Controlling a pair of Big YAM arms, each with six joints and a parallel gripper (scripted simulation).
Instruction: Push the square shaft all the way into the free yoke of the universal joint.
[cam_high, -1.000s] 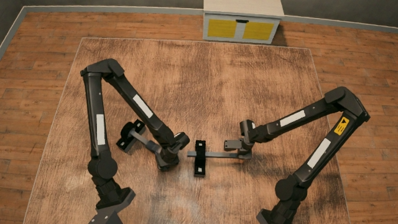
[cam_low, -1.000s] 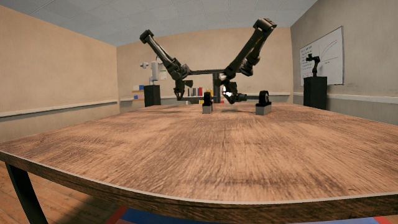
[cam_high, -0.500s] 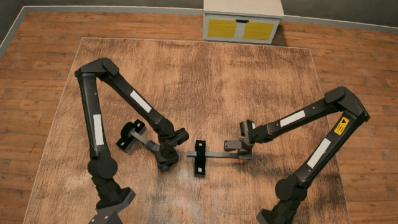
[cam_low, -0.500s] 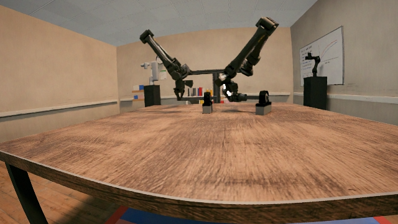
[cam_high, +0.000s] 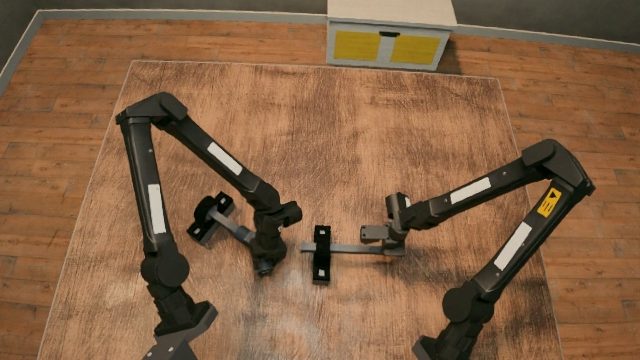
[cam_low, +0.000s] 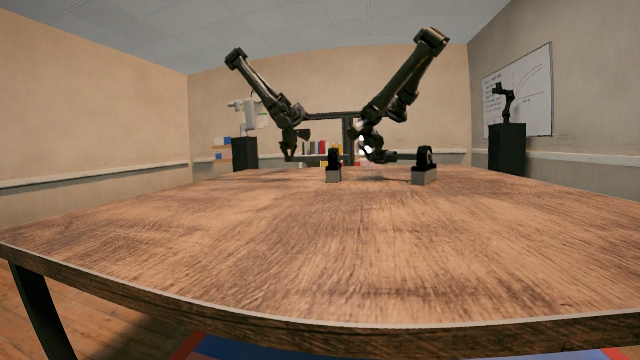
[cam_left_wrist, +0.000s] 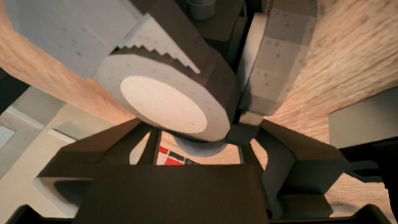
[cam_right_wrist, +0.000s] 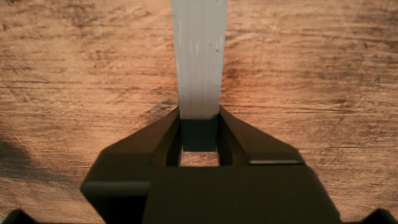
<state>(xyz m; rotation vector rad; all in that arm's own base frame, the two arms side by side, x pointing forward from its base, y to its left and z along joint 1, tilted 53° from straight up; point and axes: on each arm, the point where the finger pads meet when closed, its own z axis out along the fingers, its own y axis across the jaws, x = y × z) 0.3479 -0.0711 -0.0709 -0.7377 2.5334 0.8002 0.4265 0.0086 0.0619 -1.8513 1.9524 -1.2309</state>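
The grey square shaft (cam_high: 350, 248) (cam_right_wrist: 199, 60) lies level through a black support block (cam_high: 321, 255) (cam_low: 333, 170) near the table's middle. Its free tip points at the universal joint. My right gripper (cam_high: 394, 248) (cam_right_wrist: 199, 111) (cam_low: 288, 151) is shut on the shaft's outer end. The universal joint (cam_high: 245, 234) (cam_left_wrist: 165, 102) extends on a rod from a black bearing block (cam_high: 210, 217) (cam_low: 424, 165). My left gripper (cam_high: 264, 250) (cam_left_wrist: 198, 112) is open just short of the joint's free yoke, which fills the left wrist view. A short gap lies between the shaft tip and the yoke.
A grey cabinet with yellow doors (cam_high: 387, 46) stands beyond the table's far edge. The wooden table top (cam_high: 325, 125) (cam_low: 350, 240) stretches around the parts. Shelves, a black pedestal and a whiteboard (cam_low: 520, 85) line the room walls.
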